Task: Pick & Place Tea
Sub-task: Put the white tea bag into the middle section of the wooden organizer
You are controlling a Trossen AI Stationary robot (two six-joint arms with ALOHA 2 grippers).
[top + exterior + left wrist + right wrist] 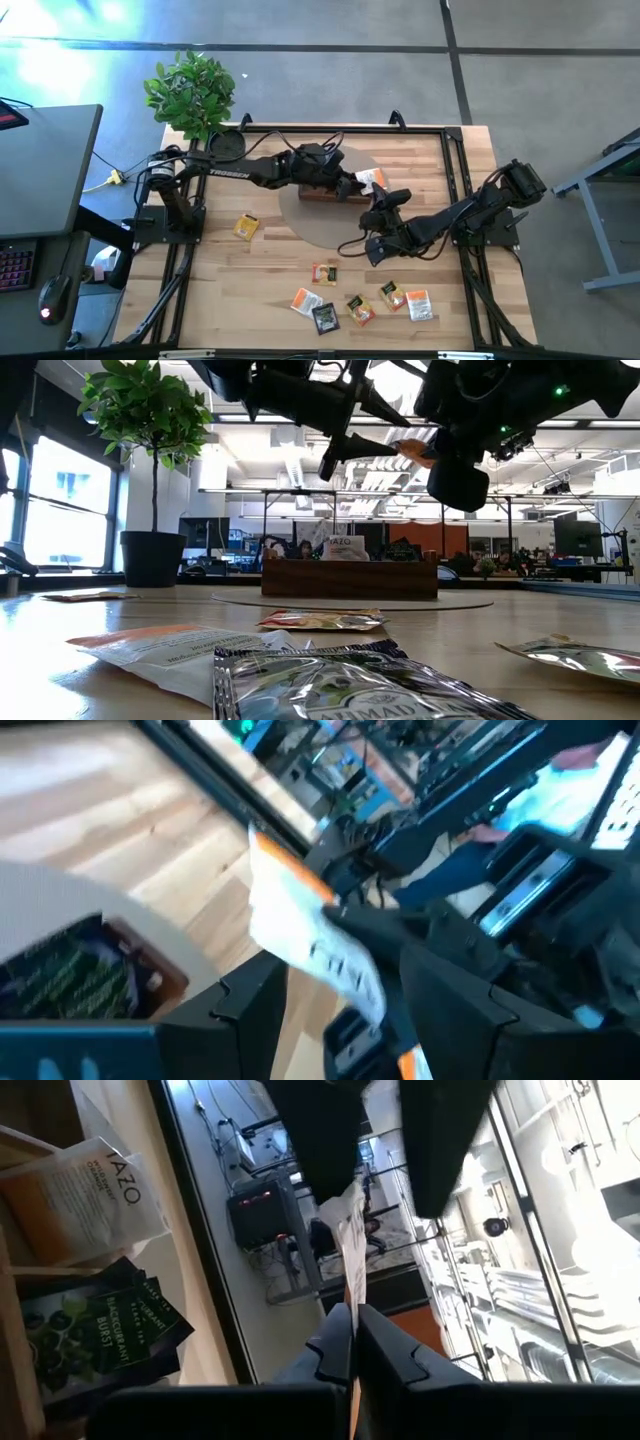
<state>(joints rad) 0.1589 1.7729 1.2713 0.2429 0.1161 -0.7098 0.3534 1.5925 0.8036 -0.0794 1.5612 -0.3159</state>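
Note:
A white-and-orange tea packet (372, 180) is in the air over the right end of the wooden tray (325, 194), which stands on a round mat. My right gripper (380, 194) is shut on the packet. My left gripper (360, 184) is open, with one finger on each side of the same packet (300, 920). I cannot tell whether these fingers touch it. The tray holds a white-and-orange packet (100, 1190) and a black packet (100, 1330). Several more packets (359, 309) lie flat near the table's front edge, and a yellow one (246, 226) lies at the left. My right gripper pinches the packet's edge (349, 1295) between its two shut fingers. It comes from the table's right-near side. The packet is seen edge-on and sticks out beyond the fingertips, into the gap between my left gripper's fingers (320, 1140). It is lifted clear above the tray.
A potted plant (192, 92) stands at the table's far left corner. A black frame rail (455, 160) runs along the table's edges. Bare wood lies between the mat and the loose packets near the front.

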